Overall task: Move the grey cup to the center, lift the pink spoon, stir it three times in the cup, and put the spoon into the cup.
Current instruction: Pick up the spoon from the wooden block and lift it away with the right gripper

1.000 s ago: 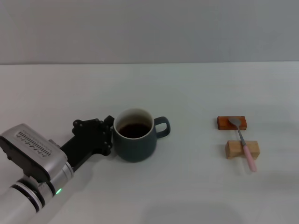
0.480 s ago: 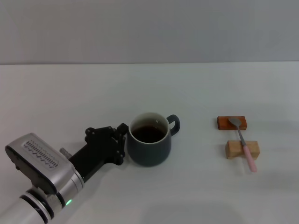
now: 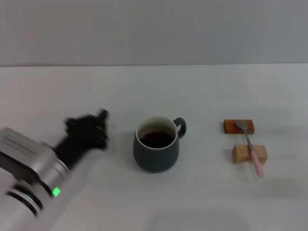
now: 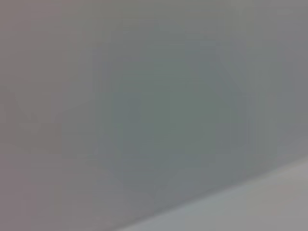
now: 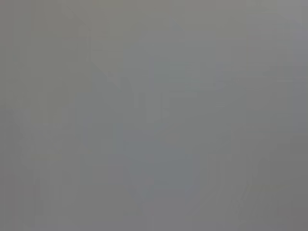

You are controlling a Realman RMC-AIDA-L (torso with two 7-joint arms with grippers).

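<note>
The left end effector (image 3: 94, 127) is on the left side of the grey cup (image 3: 156, 150), clearly apart from it and not touching it; it appears as a dark blurred shape above the bench (image 3: 202, 202), and I cannot tell if its fingers are wide or narrow. Nothing is seen in it. Behind it, the silver wrist of the left arm (image 3: 29, 168) goes toward the near left corner, with a small green light on its side. The grey cup stands upright on the bench, about in the middle of the head view. It has a white inner wall and dark liquid inside, and its small loop handle points to the right and a little away from the robot. Well to the right of the cup is the pink spoon (image 3: 250, 148). Its metal bowl rests on an orange-brown block (image 3: 238, 126), which is the farther one from the robot, and its pink handle lies across a light wooden block (image 3: 249, 153) that is just in front of the first one. The end of the handle reaches past the wooden block toward the robot. The right wrist view shows only a flat grey surface; the left one also shows a slanting edge with a lighter surface at the lower right. The right end effector is not seen in any view.
</note>
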